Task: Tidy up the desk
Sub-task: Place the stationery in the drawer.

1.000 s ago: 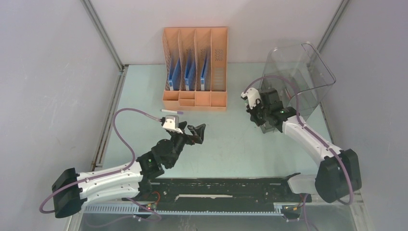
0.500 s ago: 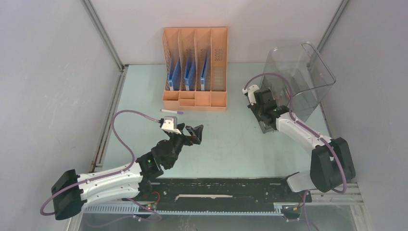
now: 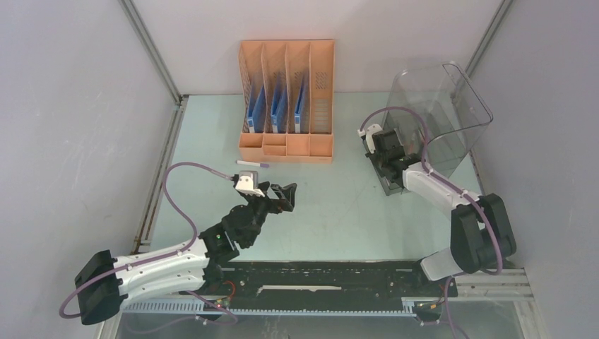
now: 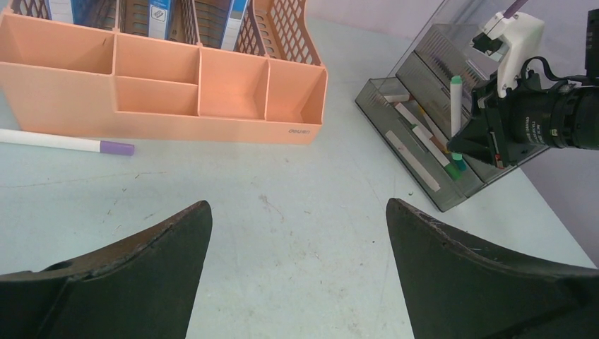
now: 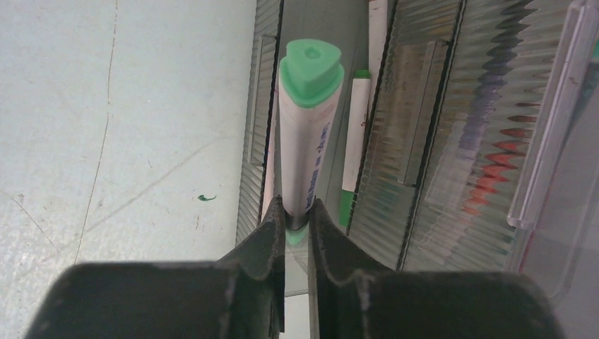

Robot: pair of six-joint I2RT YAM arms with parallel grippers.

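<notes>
The desk [image 3: 332,212] is a pale mint-green tabletop. My right gripper [image 3: 386,168] is shut on a white marker with green ends [image 5: 307,127] and holds it over the open drawer [image 5: 263,127] of the clear smoky bin [image 3: 438,113]. The left wrist view shows this marker [image 4: 455,106] standing upright above the drawer [image 4: 417,169]. Other markers [image 5: 355,134] lie in the drawer. A white marker with a purple cap [image 3: 252,163] lies on the desk in front of the orange rack [image 3: 286,92]. My left gripper [image 3: 286,192] is open and empty above the desk, right of that marker [image 4: 63,142].
The orange rack [image 4: 162,106] holds blue folders in its slots and has small front compartments. Grey walls stand around the desk. A black rail [image 3: 332,275] runs along the front edge. A small green mark [image 5: 205,198] is on the tabletop beside the drawer.
My right arm has moved a little, turning the gripper and its marker at the open drawer. My left arm has shifted only slightly.
</notes>
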